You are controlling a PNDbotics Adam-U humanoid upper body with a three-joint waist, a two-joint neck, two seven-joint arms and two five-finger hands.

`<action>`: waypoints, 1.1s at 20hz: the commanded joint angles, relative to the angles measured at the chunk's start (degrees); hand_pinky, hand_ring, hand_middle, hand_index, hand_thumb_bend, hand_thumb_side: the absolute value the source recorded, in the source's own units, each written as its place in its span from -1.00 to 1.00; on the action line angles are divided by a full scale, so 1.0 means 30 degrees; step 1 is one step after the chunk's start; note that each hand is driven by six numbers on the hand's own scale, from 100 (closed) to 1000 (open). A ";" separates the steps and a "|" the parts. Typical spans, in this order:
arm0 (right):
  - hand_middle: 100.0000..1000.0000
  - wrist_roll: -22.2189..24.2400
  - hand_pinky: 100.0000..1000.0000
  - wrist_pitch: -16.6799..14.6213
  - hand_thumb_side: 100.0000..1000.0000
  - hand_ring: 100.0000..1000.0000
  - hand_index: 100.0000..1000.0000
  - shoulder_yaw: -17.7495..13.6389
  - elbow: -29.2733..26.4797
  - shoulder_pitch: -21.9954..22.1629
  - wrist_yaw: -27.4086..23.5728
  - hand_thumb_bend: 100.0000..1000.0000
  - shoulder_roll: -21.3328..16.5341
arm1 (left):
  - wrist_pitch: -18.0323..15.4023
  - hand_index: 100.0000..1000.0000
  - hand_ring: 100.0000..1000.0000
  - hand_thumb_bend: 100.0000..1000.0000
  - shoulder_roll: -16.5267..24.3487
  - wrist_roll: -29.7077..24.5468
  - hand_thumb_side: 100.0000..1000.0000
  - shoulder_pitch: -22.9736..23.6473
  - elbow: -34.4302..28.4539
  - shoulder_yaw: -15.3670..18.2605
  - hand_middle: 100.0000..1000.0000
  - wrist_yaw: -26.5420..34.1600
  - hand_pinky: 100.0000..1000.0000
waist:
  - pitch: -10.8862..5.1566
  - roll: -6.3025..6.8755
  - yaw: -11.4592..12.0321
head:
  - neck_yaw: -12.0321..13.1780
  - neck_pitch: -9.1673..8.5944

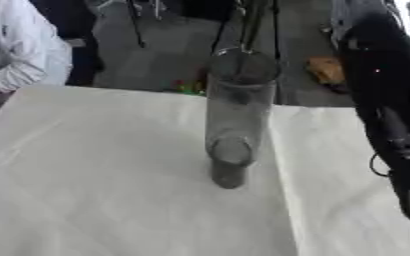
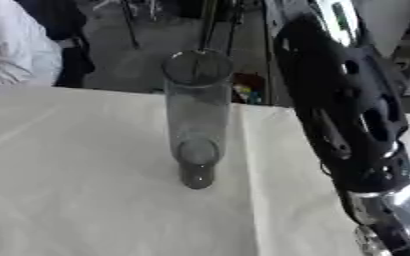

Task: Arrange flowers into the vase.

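A tall clear glass vase (image 1: 233,117) stands upright near the middle of the white-covered table (image 1: 95,190), its round mouth (image 2: 197,66) facing up. I see flower stems at the top, reaching down into the vase's mouth. My right arm (image 2: 344,115), black with a silver joint low down, comes in from the bottom right corner and runs up past the vase's right side to the top right. It stays apart from the vase. Its hand lies at the upper edge of the view. My left hand does not show.
The table's far edge (image 1: 121,89) runs just behind the vase, with grey floor beyond. A person in a white sleeve (image 1: 20,50) stands at the far left corner. Small coloured objects (image 2: 246,91) lie on the floor behind the table.
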 commanded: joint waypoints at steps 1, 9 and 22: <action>-1.00 -0.0079 -1.00 0.0276 -0.97 -0.88 -0.94 -0.0038 -0.0049 -0.0281 0.0300 -1.00 -0.0135 | -0.0040 0.58 0.48 -0.76 0.0111 0.0033 0.92 -0.0221 -0.0327 -0.0034 0.41 0.0061 -0.14 | -0.0344 0.0124 -0.0035 | 0.0126 -0.0117; -1.00 0.0184 -1.00 0.0290 -0.98 -0.87 -0.94 -0.0047 -0.0138 0.0034 0.0293 -1.00 -0.0033 | -0.0071 0.58 0.48 -0.76 0.0040 0.0084 0.92 -0.0273 -0.0327 -0.0032 0.41 0.0061 -0.14 | -0.0184 0.0126 -0.0019 | 0.0265 -0.0230; -1.00 0.1275 -1.00 0.0296 -0.97 -0.87 -0.95 -0.0064 0.0004 0.0443 0.0177 -1.00 -0.0292 | -0.0106 0.58 0.48 -0.76 -0.0042 0.0157 0.93 -0.0388 -0.0327 -0.0025 0.41 0.0086 -0.15 | 0.0340 0.0098 0.0151 | 0.0418 -0.0645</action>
